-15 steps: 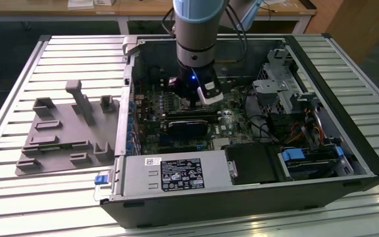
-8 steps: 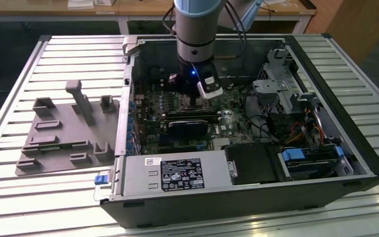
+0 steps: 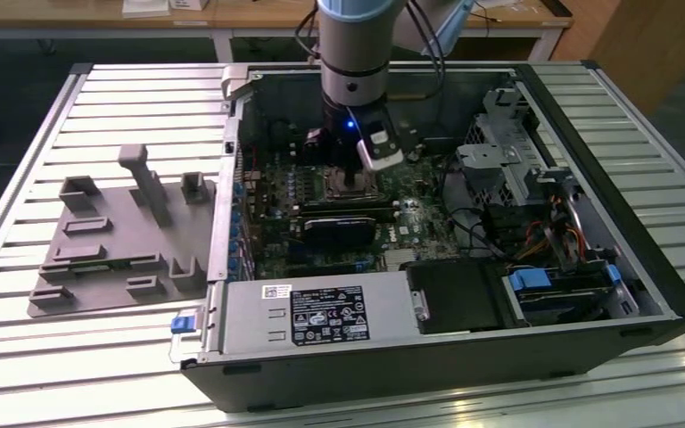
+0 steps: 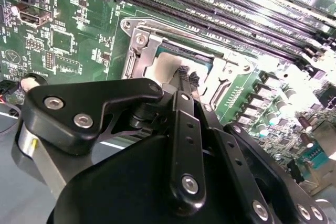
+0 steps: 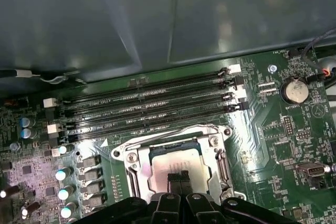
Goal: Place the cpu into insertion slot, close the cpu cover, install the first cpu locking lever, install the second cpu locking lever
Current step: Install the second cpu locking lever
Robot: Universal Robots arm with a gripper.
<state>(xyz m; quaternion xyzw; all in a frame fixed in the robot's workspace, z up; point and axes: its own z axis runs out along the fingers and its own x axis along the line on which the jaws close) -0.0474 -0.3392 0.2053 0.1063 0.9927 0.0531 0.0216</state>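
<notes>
Your gripper [image 5: 179, 178] hangs directly above the cpu [image 5: 176, 165], its two fingertips pressed together on the chip's silver top, which already lies flat in the insertion slot [image 5: 135, 167] with the cpu cover [image 5: 173, 136] framing it.

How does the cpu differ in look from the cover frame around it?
The cpu is a flat, solid, dull grey square; the cpu cover is a brighter silvery frame with an open window. The cpu lies inside; the cpu cover surrounds it. Both are metal, square, and lie flat on the green board.
</notes>
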